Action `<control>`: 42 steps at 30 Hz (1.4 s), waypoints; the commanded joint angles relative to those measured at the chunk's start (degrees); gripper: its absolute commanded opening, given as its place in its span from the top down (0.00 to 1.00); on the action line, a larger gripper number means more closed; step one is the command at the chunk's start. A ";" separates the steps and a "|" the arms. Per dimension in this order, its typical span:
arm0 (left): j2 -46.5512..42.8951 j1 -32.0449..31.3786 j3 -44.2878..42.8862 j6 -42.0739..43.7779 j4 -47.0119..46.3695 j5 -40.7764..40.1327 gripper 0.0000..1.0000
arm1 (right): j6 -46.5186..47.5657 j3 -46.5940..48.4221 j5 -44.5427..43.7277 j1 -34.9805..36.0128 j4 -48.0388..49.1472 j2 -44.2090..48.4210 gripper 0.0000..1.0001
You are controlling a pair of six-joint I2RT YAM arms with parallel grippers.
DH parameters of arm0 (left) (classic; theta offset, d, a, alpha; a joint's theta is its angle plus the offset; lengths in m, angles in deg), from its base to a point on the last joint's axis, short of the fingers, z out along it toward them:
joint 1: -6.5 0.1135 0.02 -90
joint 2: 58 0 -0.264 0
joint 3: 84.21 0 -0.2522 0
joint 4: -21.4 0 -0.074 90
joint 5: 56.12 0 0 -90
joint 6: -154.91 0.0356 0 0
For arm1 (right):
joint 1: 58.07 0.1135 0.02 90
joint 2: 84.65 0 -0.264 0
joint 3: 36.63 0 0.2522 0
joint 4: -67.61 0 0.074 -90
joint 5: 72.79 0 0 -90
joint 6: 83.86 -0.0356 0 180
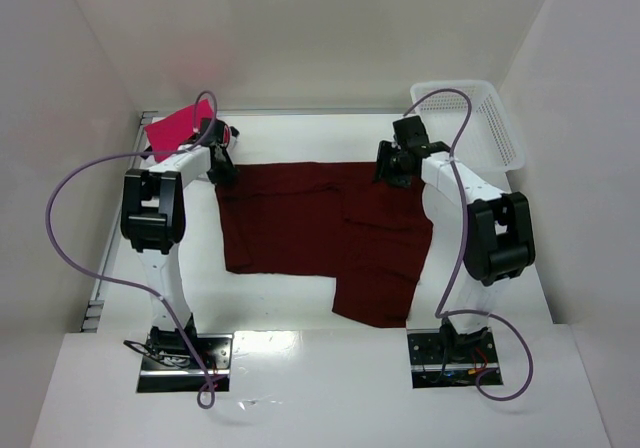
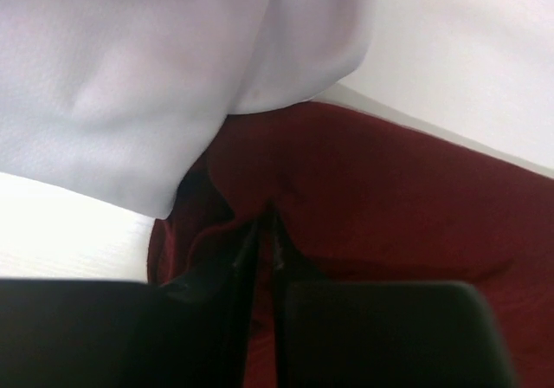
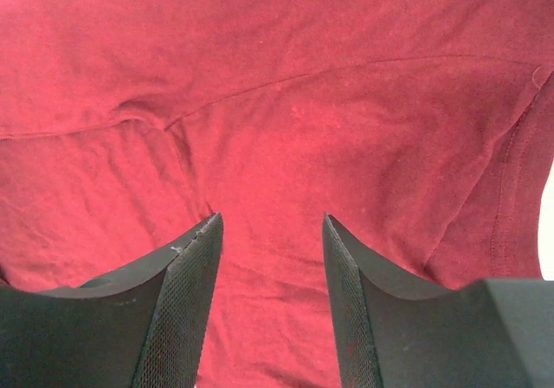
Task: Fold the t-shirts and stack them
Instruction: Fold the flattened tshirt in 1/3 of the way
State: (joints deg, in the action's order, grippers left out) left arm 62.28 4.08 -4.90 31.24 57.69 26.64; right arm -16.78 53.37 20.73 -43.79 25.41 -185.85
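Note:
The dark maroon t-shirt [image 1: 320, 230] lies spread flat in the middle of the table. My left gripper [image 1: 222, 171] is at its far left corner. In the left wrist view the left gripper [image 2: 267, 219] is shut on a pinch of maroon cloth [image 2: 389, 197]. A white t-shirt [image 2: 130, 85] lies bunched just beyond that corner. My right gripper [image 1: 397, 171] is over the far right corner. In the right wrist view the right gripper [image 3: 270, 223] is open and empty, just above the maroon cloth [image 3: 286, 102]. The pink-red folded t-shirt [image 1: 172, 128] lies at the back left.
A white mesh basket [image 1: 492, 118] stands at the back right, just behind the right arm. White walls close in the table on the left, back and right. Purple cables loop off both arms.

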 commanded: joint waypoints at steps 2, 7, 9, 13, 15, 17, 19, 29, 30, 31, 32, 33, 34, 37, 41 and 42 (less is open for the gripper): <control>-0.03 0.39 0.27 2.03 0.78 1.26 0.71 | -0.29 -0.21 -0.45 0.13 1.80 5.49 0.43; -10.96 -0.84 5.19 3.35 -0.74 1.71 0.30 | -0.81 -1.97 1.17 0.13 2.59 7.34 0.37; -17.16 -0.84 7.32 4.05 0.05 2.41 0.20 | -1.13 -2.90 2.45 0.45 3.21 7.34 0.33; -26.15 -2.40 11.85 1.75 1.59 2.41 0.18 | -2.12 -4.34 3.07 1.71 4.35 6.81 0.29; -29.44 -3.23 15.33 0.28 3.78 2.29 0.18 | -2.71 -5.41 3.21 1.71 5.44 7.58 0.28; -34.55 -5.63 19.40 -2.28 4.92 1.32 0.18 | -3.74 -6.67 4.21 1.71 7.24 8.82 0.27; -36.53 -8.57 21.79 -4.65 6.39 0.26 0.18 | -4.24 -8.06 4.94 1.71 7.90 9.40 0.26; -34.57 -20.32 24.37 -9.13 17.74 -5.62 0.20 | -5.38 -12.44 6.59 1.71 10.42 12.52 0.25; -33.33 -21.08 23.57 -9.23 19.00 -6.60 0.20 | -5.38 -12.86 6.59 1.71 10.42 12.62 0.24; -32.63 -21.79 22.69 -9.74 21.16 -7.40 0.20 | -5.38 -12.89 6.57 1.71 10.42 13.13 0.24; -31.49 -23.17 22.68 -9.74 22.31 -9.34 0.20 | -5.38 -13.53 6.01 1.71 10.42 13.14 0.23; -30.94 -23.73 21.95 -10.48 24.24 -10.43 0.20 | -5.38 -13.57 5.98 1.71 10.42 13.71 0.23; -30.33 -23.78 21.89 -11.10 25.04 -11.24 0.20 | -5.38 -14.13 5.97 1.71 10.98 13.75 0.23; -28.88 -24.30 22.23 -12.64 26.67 -12.96 0.20 | -5.38 -14.71 5.97 1.71 11.65 14.66 0.23; -28.61 -24.30 25.07 -15.62 26.95 -13.81 0.22 | -4.81 -15.23 5.97 1.71 11.65 14.90 0.23; -28.61 -24.30 26.06 -15.63 26.95 -14.23 0.22 | -4.39 -15.24 5.97 1.71 11.65 14.90 0.22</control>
State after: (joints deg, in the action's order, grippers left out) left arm 33.42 -20.24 19.24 19.37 81.60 15.78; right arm -21.68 39.22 26.69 -42.50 33.98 -173.52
